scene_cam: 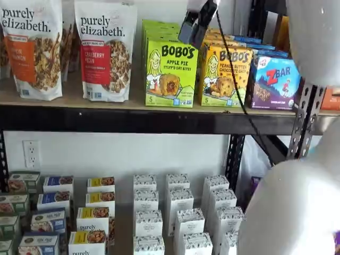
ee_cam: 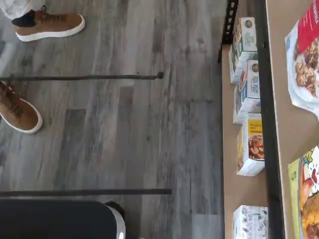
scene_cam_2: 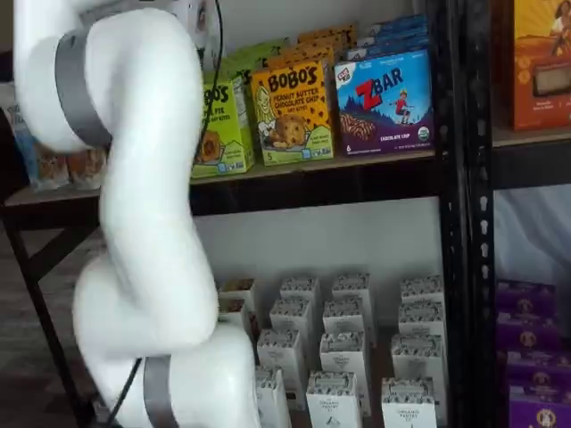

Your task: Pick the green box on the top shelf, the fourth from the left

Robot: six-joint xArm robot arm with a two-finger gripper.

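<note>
Gripper (scene_cam: 197, 22) hangs above and just right of the green box (scene_cam: 171, 74), apart from it; fingers seen side-on, jaws stand wide open, nothing held; glossy rectangular lime carton stands upright on the top shelf (scene_cam: 127, 120), tan board, black metal beam, beside yellow-orange carton (scene_cam: 223, 76).

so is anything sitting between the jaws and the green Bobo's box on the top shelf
Nothing visible. The gripper hangs just above and in front of the green box, which stands at the shelf's front edge.

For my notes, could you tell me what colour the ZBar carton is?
Blue-purple; the ZBar carton shows best in a shelf view.
</note>
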